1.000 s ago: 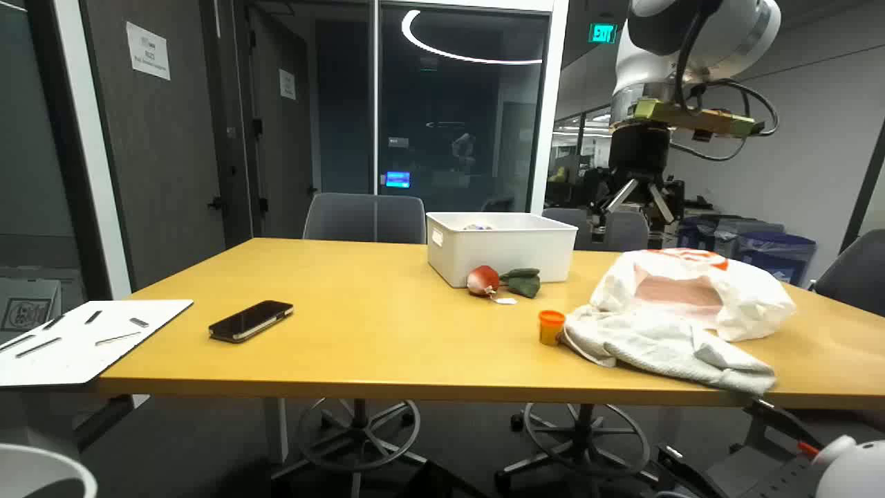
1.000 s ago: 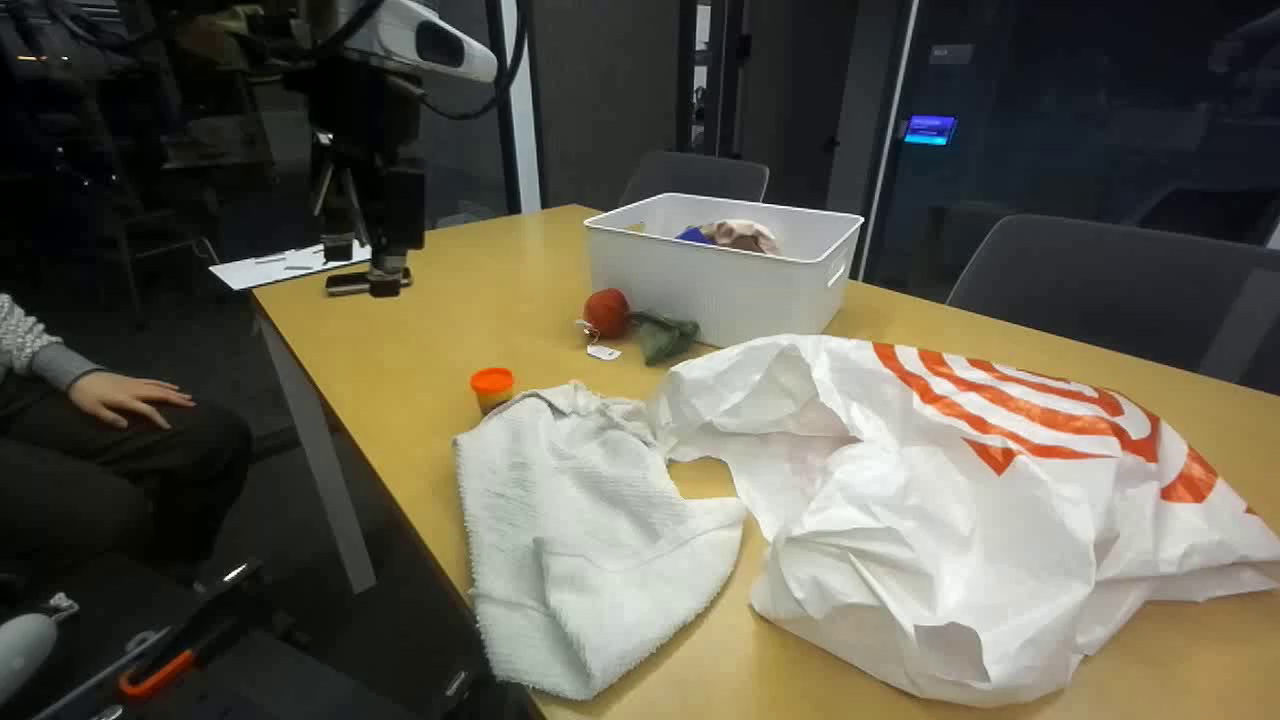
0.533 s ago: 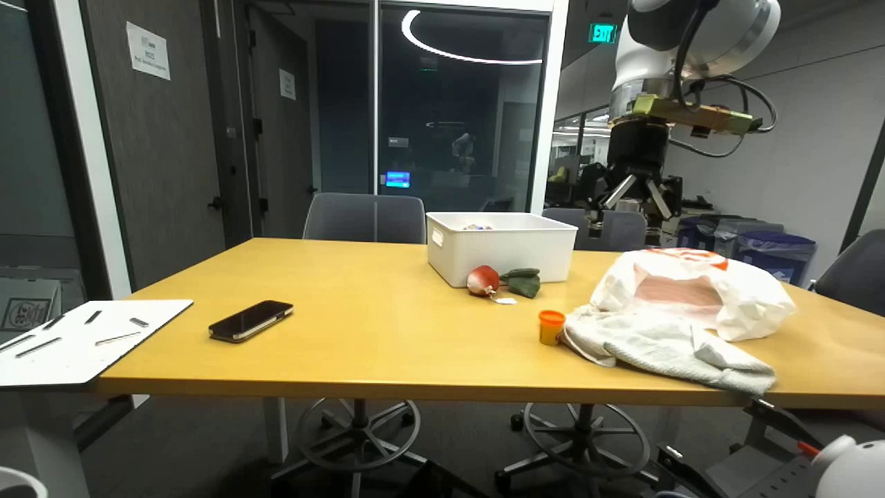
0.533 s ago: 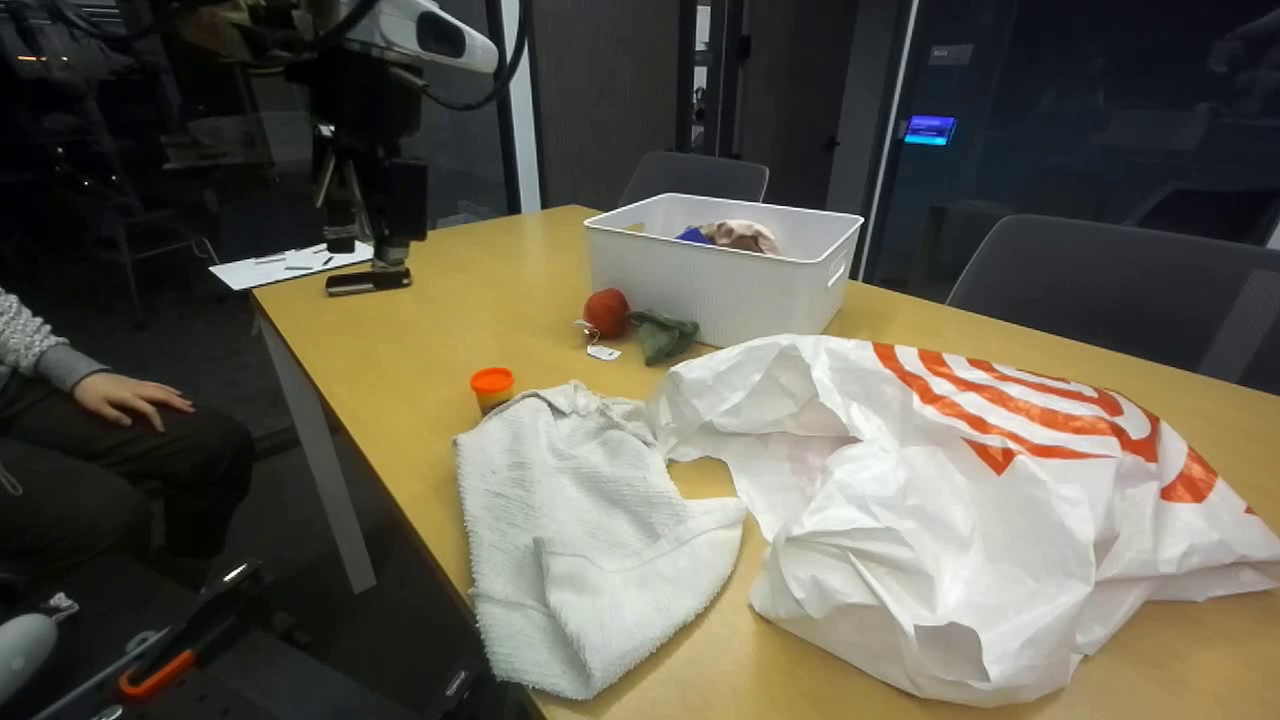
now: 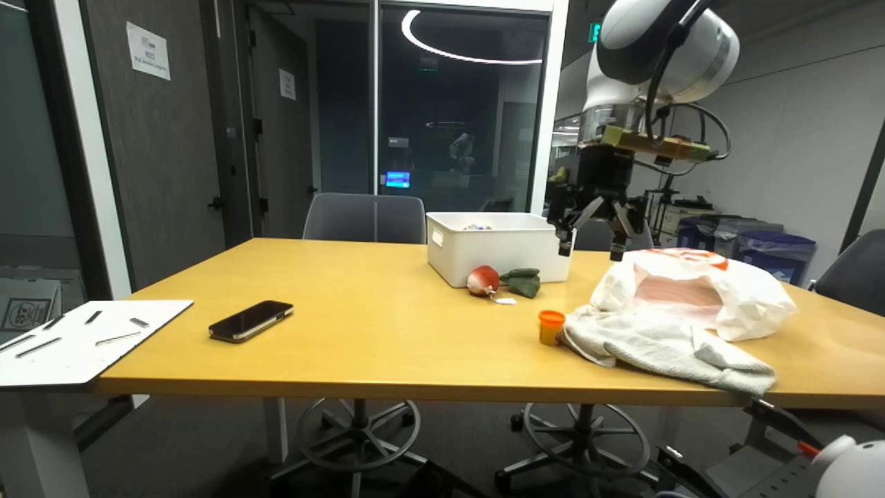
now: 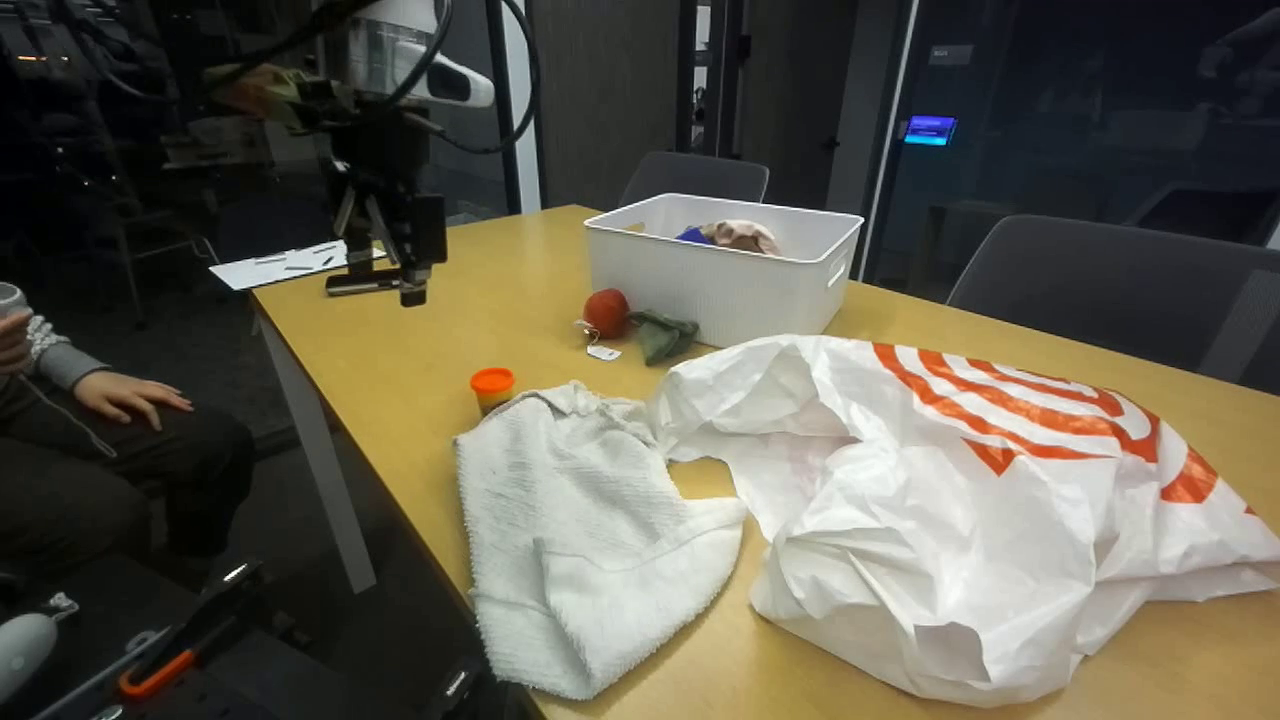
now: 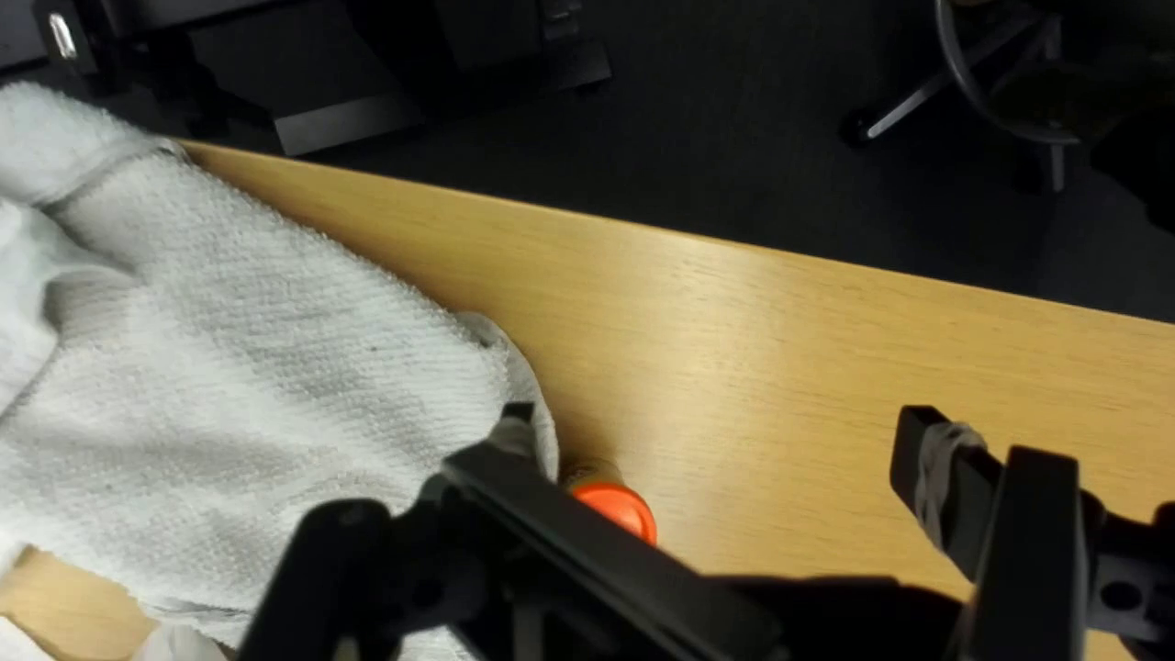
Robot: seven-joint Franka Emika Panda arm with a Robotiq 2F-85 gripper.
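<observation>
In an exterior view, the towel is laid at the near right, its end just beside the jar. Behind the towel the bag is set, its mouth probably propped by stiff folds. The gripper is held above the table; its 2 fingers are spread wide with nothing gripped, presumably for clearance. Farther, a red ball is placed before the bin.

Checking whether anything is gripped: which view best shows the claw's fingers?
The wrist view: close up, the claw has its fingers wide apart, and the table shows between the tips. In both exterior views the fingers also stand apart, but look much smaller.
</observation>
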